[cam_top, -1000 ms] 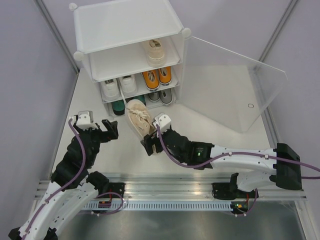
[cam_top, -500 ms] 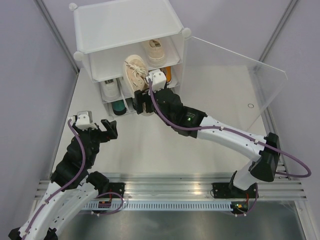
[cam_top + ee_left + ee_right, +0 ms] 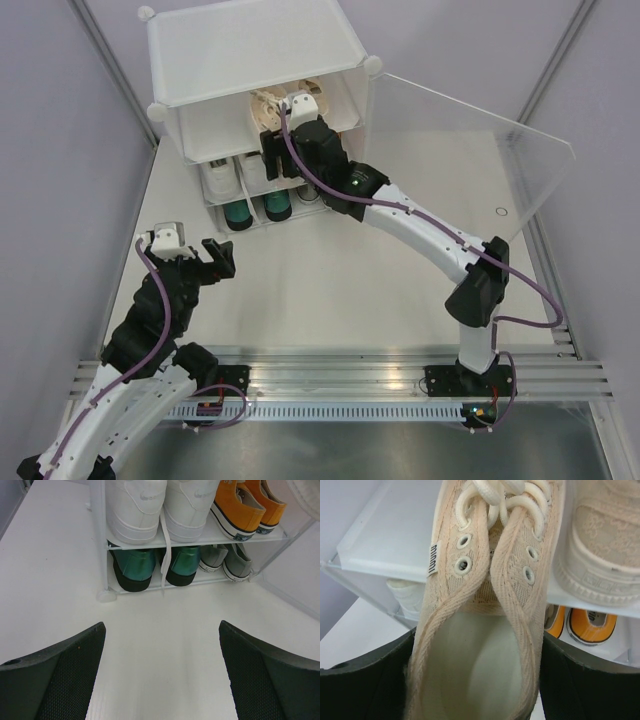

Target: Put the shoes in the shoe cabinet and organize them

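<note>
The shoe cabinet (image 3: 250, 45) stands at the back with its door swung open. My right gripper (image 3: 275, 128) is shut on the heel sides of a beige shoe (image 3: 266, 104) and holds it toe-first at the top tier. In the right wrist view this beige shoe (image 3: 480, 645) fills the space between my right gripper's (image 3: 477, 685) fingers, beside its mate (image 3: 605, 545) on the top shelf (image 3: 390, 545). White shoes (image 3: 160, 505) and orange shoes (image 3: 245, 505) sit on the middle tier, dark green shoes (image 3: 155, 567) and grey shoes (image 3: 225, 562) on the bottom. My left gripper (image 3: 215, 258) is open over bare table.
The clear door panel (image 3: 470, 180) stands open to the right of the cabinet. A white lace (image 3: 164, 545) hangs from the middle tier down past the green shoes. Grey walls close in both sides of the table (image 3: 330, 290).
My right arm has lifted the beige shoe from the table in front of the cabinet and reached it up and back to the top tier. The left arm has stayed still.
</note>
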Robot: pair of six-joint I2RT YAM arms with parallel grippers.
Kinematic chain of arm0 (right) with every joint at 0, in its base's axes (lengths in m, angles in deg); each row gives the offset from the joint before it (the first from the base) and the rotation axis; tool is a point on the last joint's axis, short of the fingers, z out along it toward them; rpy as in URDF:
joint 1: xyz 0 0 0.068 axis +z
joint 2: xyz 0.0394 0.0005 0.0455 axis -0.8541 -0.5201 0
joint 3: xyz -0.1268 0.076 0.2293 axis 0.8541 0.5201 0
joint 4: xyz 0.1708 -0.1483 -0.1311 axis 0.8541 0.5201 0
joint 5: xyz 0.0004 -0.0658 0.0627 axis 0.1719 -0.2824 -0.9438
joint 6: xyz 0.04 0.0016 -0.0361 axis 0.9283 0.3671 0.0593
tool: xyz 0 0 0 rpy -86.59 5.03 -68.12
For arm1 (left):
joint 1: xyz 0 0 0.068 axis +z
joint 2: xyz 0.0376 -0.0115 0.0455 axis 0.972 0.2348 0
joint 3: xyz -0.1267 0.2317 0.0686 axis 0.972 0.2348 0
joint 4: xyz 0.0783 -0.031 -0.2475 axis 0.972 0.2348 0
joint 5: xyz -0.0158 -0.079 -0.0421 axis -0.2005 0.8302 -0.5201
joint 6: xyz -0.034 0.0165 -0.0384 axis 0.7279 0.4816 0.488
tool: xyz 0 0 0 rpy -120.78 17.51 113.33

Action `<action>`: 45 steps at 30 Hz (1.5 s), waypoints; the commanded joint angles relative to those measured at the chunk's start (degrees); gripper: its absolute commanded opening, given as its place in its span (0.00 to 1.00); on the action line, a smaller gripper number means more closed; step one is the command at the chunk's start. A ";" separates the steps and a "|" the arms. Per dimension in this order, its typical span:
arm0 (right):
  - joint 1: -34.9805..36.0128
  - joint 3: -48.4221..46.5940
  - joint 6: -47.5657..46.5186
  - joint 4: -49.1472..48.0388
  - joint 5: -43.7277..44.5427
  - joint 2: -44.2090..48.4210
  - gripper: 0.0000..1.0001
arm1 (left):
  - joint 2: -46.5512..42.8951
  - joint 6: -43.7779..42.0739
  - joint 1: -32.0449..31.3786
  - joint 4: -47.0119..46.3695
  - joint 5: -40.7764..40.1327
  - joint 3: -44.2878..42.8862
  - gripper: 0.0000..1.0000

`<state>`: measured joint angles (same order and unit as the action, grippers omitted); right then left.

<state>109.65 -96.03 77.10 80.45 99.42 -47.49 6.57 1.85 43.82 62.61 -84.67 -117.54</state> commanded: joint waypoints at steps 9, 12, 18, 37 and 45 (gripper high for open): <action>-2.99 -16.37 -1.23 -2.28 -2.08 -8.32 0.04 | -0.80 -1.21 -0.18 -1.88 0.25 0.11 0.96; -3.34 -19.27 -1.75 -1.93 -1.20 -10.53 0.07 | -0.80 -1.21 -0.18 -1.88 0.34 0.02 0.96; -3.96 -22.44 -1.67 -2.10 -0.41 -12.73 0.24 | -0.97 -1.21 -0.18 -1.97 0.43 0.02 0.96; -4.14 -23.76 -2.02 -2.54 -0.59 -12.38 0.98 | -0.88 -1.21 -0.18 -1.88 0.51 0.02 0.96; -4.22 -20.69 -1.32 -2.72 -2.34 -9.75 0.98 | -0.71 -1.21 -0.10 -1.88 0.51 0.02 0.96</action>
<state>105.67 -117.25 75.57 79.55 97.91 -61.32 5.94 1.85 43.82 62.59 -84.58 -117.54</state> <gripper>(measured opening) 0.981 0.962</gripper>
